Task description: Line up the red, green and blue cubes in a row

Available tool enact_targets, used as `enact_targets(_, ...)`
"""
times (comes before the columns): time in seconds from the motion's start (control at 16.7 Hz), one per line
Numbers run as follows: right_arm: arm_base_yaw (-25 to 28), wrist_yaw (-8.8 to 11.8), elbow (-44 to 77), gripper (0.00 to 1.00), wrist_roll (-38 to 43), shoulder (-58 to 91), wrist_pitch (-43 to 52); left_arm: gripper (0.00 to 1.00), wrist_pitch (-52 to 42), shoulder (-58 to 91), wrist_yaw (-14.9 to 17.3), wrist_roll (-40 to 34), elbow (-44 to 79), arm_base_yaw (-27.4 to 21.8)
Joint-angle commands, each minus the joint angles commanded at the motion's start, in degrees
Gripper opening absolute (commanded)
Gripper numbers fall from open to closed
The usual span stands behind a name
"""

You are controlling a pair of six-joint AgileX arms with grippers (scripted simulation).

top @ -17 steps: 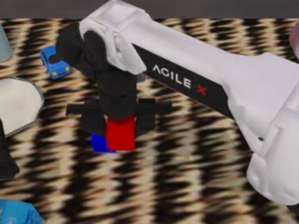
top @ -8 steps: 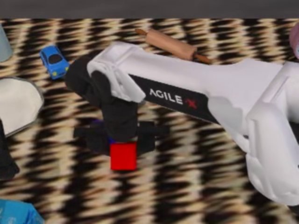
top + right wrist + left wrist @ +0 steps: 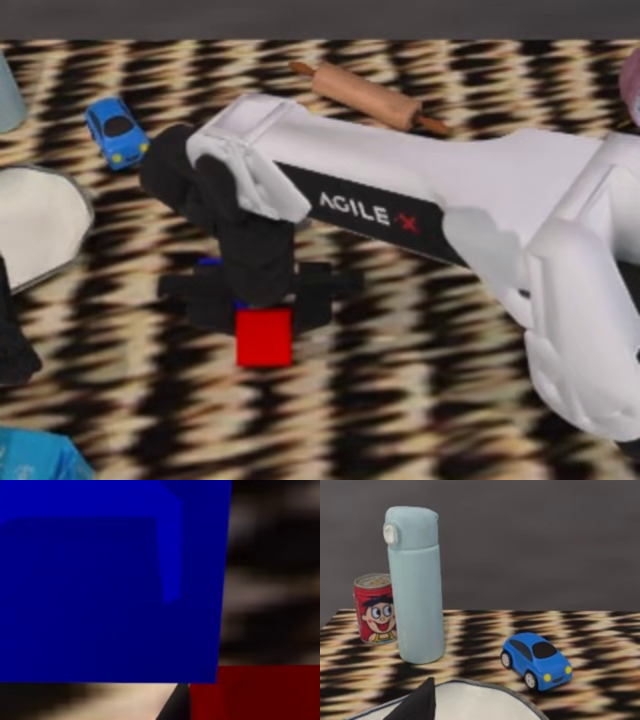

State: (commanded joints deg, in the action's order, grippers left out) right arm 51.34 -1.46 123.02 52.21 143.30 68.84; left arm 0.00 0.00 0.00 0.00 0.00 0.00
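The red cube [image 3: 264,337] rests low at the table's middle left, between the two black fingers of my right gripper [image 3: 263,302], which is shut on it. In the right wrist view a dark fingertip [image 3: 175,706] lies against the red cube [image 3: 260,695]. The blue cube [image 3: 100,590] fills most of that view, close beside the red one. From above only a blue sliver [image 3: 208,262] shows behind the gripper. The green cube is out of view. My left arm is parked at the table's left edge, with one fingertip [image 3: 422,702] showing over a white dish [image 3: 485,684].
A wooden rolling pin [image 3: 365,95] lies at the back behind my right arm. A light-blue toy car [image 3: 117,130] sits at the back left, near the white dish [image 3: 88,215]. A pale blue bottle [image 3: 415,585] and a red can [image 3: 374,607] stand at the far left.
Over the last second my right arm came forward and down with the red cube, covering most of the blue cube and uncovering the rolling pin. It has barely moved in the last half second.
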Motion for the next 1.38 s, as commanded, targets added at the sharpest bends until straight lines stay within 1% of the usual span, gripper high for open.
enact_targets(0.54, 0.0, 0.0, 0.0, 0.98, 0.0, 0.0, 0.0, 1.0, 0.0, 0.0, 0.0, 0.0, 0.0, 0.0)
enact_targets(0.6, 0.0, 0.0, 0.0, 1.0, 0.0, 0.0, 0.0, 1.0, 0.0, 0.0, 0.0, 0.0, 0.0, 0.0)
enact_targets(1.14, -0.1, 0.0, 0.2, 1.0, 0.0, 0.0, 0.2, 1.0, 0.0, 0.0, 0.0, 0.0, 0.0, 0.0)
enact_targets(1.26, 0.1, 0.0, 2.4, 1.0, 0.0, 0.3, 2.3, 1.0, 0.0, 0.0, 0.0, 0.0, 0.0, 0.0)
enact_targets(1.38, 0.3, -0.1, 7.0, 1.0, 0.1, 0.4, 6.8, 1.0, 0.0, 0.0, 0.0, 0.0, 0.0, 0.0)
